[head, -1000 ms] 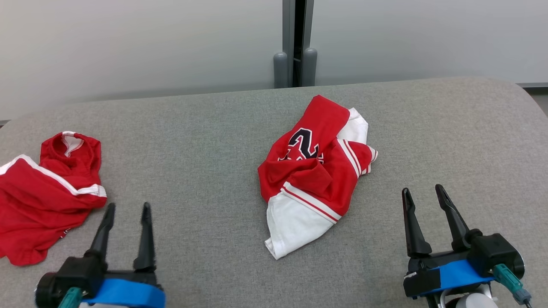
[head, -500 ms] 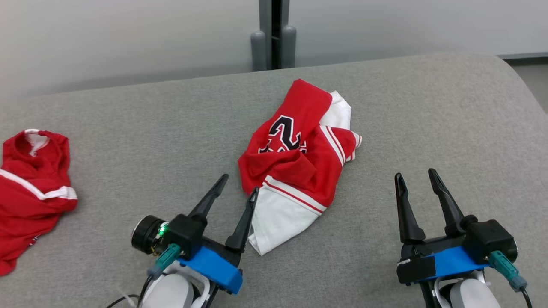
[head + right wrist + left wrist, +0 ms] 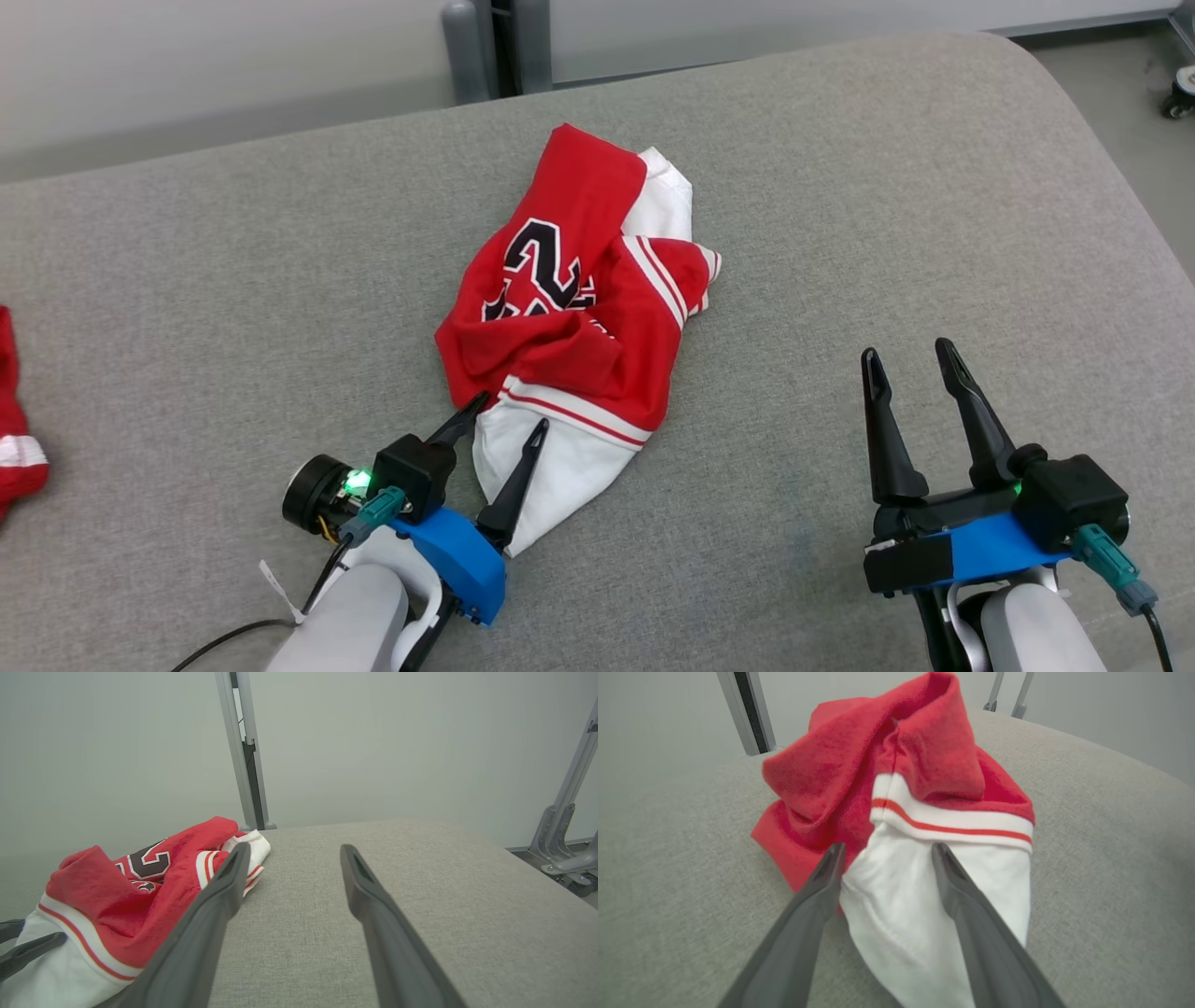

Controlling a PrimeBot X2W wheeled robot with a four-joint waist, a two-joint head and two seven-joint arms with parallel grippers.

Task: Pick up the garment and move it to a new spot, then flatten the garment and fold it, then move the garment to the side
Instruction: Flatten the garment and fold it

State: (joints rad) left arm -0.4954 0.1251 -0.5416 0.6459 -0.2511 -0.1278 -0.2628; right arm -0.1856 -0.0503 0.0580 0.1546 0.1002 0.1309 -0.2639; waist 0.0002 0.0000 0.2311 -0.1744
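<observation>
The garment (image 3: 569, 317) is a crumpled red and white jersey with a dark number, lying in the middle of the grey cushioned surface (image 3: 280, 280). My left gripper (image 3: 513, 411) is open at its near white end. In the left wrist view the garment (image 3: 924, 756) has its white hem between the spread fingers of the left gripper (image 3: 888, 847), which are not closed on it. My right gripper (image 3: 906, 349) is open over bare cushion to the right of the garment. The right wrist view puts the garment (image 3: 140, 877) left of the right gripper (image 3: 295, 847).
A second red garment (image 3: 14, 439) lies at the far left edge of the cushion. A grey post (image 3: 481, 47) stands behind the surface against a pale wall. The cushion's rounded right edge drops to the floor, where a caster (image 3: 1178, 93) and a metal frame (image 3: 565, 835) stand.
The head camera has turned right and tilted down. My left gripper has travelled right and forward from bare cushion to the garment's white end, with the cloth now between its open fingers. The right gripper has hardly moved.
</observation>
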